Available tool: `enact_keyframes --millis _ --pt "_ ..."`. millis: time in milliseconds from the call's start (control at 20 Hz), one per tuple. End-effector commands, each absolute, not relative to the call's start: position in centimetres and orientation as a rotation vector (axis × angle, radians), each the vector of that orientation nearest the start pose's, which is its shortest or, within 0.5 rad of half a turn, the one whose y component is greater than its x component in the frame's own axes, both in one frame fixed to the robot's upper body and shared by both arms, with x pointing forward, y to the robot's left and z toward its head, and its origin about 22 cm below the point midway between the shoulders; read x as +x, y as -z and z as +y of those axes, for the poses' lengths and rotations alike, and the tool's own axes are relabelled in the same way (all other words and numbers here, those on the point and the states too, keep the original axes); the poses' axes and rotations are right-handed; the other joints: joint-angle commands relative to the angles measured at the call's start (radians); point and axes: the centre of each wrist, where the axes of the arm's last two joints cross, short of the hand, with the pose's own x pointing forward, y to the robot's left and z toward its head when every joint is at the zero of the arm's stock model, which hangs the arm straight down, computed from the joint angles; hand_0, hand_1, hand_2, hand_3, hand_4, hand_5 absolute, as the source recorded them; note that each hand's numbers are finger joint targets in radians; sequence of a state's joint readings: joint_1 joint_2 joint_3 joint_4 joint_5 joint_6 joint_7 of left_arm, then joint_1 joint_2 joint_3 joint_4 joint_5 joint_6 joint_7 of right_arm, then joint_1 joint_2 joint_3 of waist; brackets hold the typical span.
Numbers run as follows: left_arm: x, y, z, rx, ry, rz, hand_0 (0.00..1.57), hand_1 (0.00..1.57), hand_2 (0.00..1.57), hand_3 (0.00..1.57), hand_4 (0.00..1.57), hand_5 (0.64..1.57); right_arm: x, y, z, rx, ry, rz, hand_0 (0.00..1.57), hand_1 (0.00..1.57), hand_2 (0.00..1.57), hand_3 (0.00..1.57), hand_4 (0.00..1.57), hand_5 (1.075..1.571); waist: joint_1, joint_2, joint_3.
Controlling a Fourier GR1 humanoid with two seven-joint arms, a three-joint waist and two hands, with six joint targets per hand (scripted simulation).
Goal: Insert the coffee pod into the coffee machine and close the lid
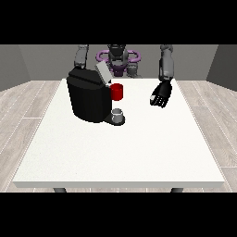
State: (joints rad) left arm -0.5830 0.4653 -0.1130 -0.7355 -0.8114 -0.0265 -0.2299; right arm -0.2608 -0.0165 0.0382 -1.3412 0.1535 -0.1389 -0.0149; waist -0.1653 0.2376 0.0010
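From my seat I see one hand plainly, the hand at the view's right, hanging just above the white table with its fingers hanging down, closed around the small pale coffee pod. The other arm drops behind the coffee machine, so its hand is hidden from me and I can say nothing about it. The machine stands at the view's left with its lid tilted up and open, and a red thing at the machine sits at its front, below the lid. Lower down, on the dark base at the machine's foot, there is a small grey thing; I take it for a cup, though I cannot be sure. What matters to me is the bearing: that grey thing lies toward the view's left of the visible hand and a little nearer the camera, well apart from it with bare table between. It looks squat and upright. I judge the visible hand the only one I can steer by sight, so nothing is inserted yet.
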Motion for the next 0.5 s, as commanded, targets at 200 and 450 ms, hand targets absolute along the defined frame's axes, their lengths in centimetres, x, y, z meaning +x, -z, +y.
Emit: enact_keyframes --millis 200,450 --pt "37.7 -0.8 30.6 0.742 1.283 -1.232 1.04 1.04 1.12 1.01 0.40 1.571 30.2 1.1 -20.0 -0.248 -0.164 -1.555 0.00 0.00 0.00 0.00 0.00 1.571 0.027 -0.017 -0.0011" --pt "37.7 -1.3 31.9 0.647 1.206 -1.352 1.37 1.37 1.37 1.30 0.48 1.571 29.1 2.3 -22.0 -0.290 -0.151 -1.521 0.00 0.00 0.00 0.00 0.00 1.571 0.038 -0.061 -0.0013"
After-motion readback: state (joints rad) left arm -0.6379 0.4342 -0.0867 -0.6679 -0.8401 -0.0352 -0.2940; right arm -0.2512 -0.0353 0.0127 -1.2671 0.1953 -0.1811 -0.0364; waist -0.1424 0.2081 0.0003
